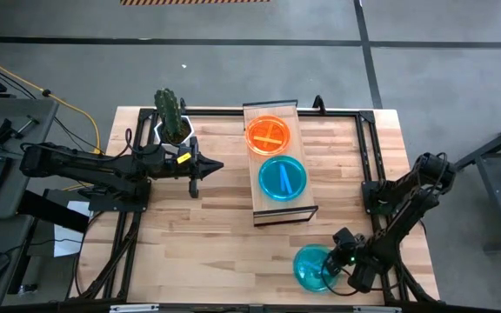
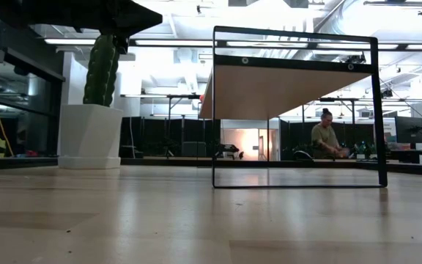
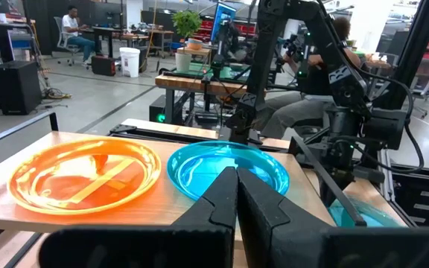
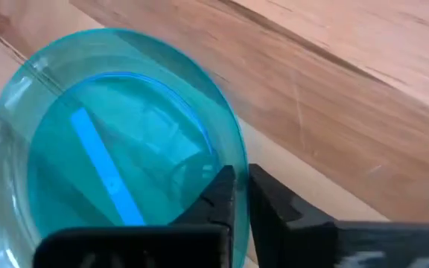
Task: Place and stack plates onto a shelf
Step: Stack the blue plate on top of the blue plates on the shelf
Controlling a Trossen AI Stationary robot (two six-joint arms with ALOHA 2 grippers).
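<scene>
The shelf (image 1: 278, 165) was a pale plank on a thin dark frame, standing mid-table, and on it lay two round, glossy, translucent plates side by side: an orange plate (image 1: 268, 134) toward the far end and a teal plate (image 1: 283, 177) toward the near end. A third teal plate (image 1: 314, 267) sat on the butcher-block table (image 1: 207, 235) near its front right corner, where the right gripper (image 1: 336, 263) had clenched its fingers on the rim; the right wrist view showed that pinch close up (image 4: 233, 197), the dark fingers straddling the plate's thin edge. The left gripper (image 1: 214, 165), fingers pressed together and holding nothing, hung left of the shelf beside a cactus (image 1: 170, 111) in a white angular pot. Only the low view showed the shelf's underside, with a person (image 2: 327, 136) seated far behind; the plates were out of sight there. The left wrist view showed both shelved plates' ribbed shine (image 3: 85, 173).
</scene>
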